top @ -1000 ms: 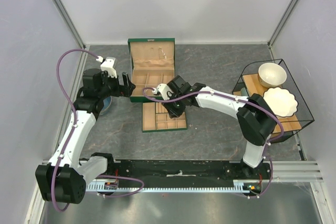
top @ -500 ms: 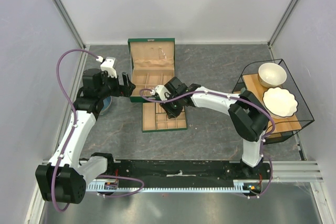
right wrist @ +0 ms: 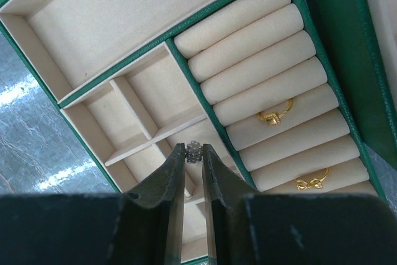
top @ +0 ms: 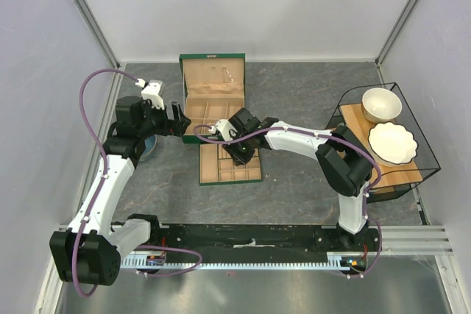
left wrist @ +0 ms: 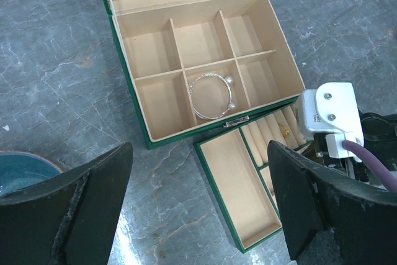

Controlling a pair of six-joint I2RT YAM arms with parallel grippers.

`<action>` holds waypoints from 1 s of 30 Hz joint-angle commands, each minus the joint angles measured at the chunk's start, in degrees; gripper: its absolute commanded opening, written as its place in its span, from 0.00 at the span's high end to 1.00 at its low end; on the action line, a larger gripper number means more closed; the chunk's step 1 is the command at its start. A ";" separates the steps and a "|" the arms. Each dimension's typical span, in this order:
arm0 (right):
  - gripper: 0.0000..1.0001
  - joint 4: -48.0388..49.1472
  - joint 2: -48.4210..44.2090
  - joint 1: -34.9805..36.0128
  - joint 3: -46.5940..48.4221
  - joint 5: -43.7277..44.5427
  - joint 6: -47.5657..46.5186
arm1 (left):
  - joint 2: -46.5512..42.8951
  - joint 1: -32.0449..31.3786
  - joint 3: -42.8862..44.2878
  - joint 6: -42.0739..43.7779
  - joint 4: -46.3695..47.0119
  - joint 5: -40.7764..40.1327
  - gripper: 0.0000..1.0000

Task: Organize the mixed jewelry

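Observation:
The green box (top: pixel 213 101) stands open with a thin silver bangle (left wrist: pixel 214 96) in its front middle compartment. In front of it lies the tan compartmented tray (top: pixel 221 174). My right gripper (right wrist: pixel 193 153) hovers just above the tray's small compartments, shut on a tiny beaded silver earring (right wrist: pixel 195 149). Two gold rings (right wrist: pixel 273 116) (right wrist: pixel 310 182) sit in the tray's ring rolls (right wrist: pixel 260 60). My left gripper (left wrist: pixel 200 172) hangs open and holds nothing, above the table left of the box. The tray's long compartment (left wrist: pixel 239 184) shows between its fingers.
A blue dish (top: pixel 149 145) sits under the left arm, near the left wall. At the right, a black wire rack (top: pixel 423 148) holds a cream bowl (top: pixel 381 104) and a scalloped white plate (top: pixel 393 143). White walls close in the back and sides.
The right arm's elbow has swung left and the right gripper has shifted slightly left over the tray, still pinching the earring. The left arm has not moved.

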 commanded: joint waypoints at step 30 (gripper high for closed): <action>0.67 -0.26 -4.03 0.44 -0.79 1.93 -2.04 | -0.90 0.43 -0.01 -0.89 2.22 1.76 0.04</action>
